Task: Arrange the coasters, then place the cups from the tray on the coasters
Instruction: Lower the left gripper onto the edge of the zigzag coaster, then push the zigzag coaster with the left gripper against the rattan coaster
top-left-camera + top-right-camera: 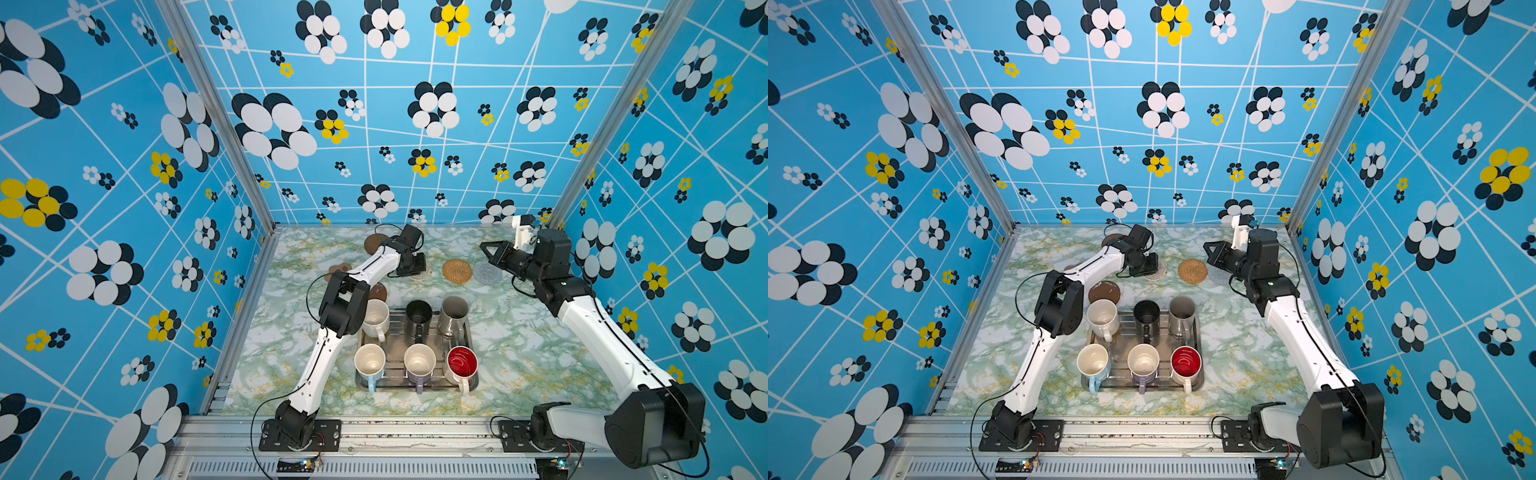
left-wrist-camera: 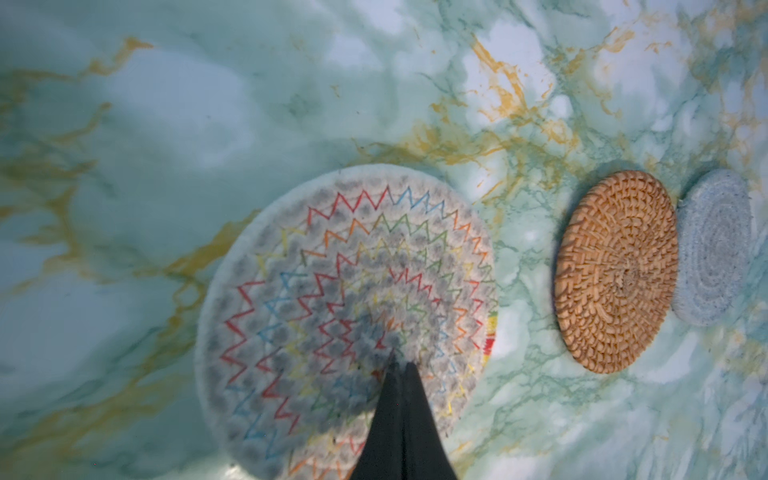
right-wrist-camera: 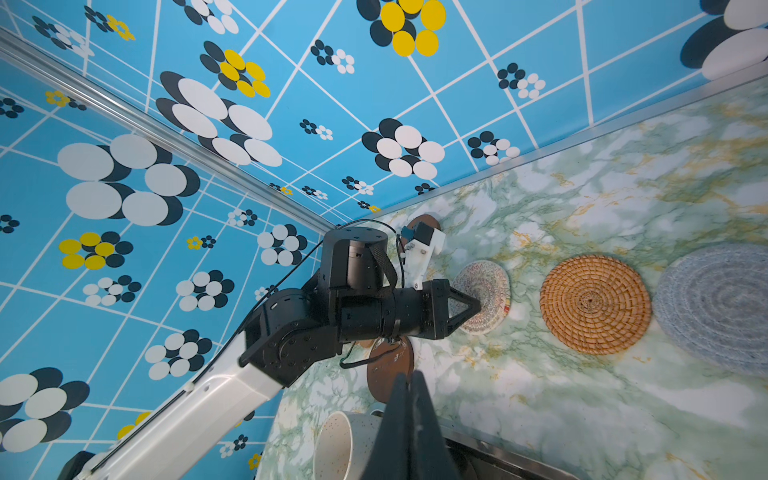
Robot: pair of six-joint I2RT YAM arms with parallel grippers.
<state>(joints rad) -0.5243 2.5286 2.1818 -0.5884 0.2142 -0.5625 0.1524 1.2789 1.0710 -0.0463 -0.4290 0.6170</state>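
Status | left end effector (image 2: 400, 365) closed | tip on white crochet coaster (image 2: 332, 270)

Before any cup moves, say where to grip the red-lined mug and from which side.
Probably the right rim of the red-lined mug, from above, one finger inside: it stands upright and open, with the lilac mug close on its left.

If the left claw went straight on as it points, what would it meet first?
The white crochet coaster: the shut left claw points down at its middle, tips close above or perhaps touching it.
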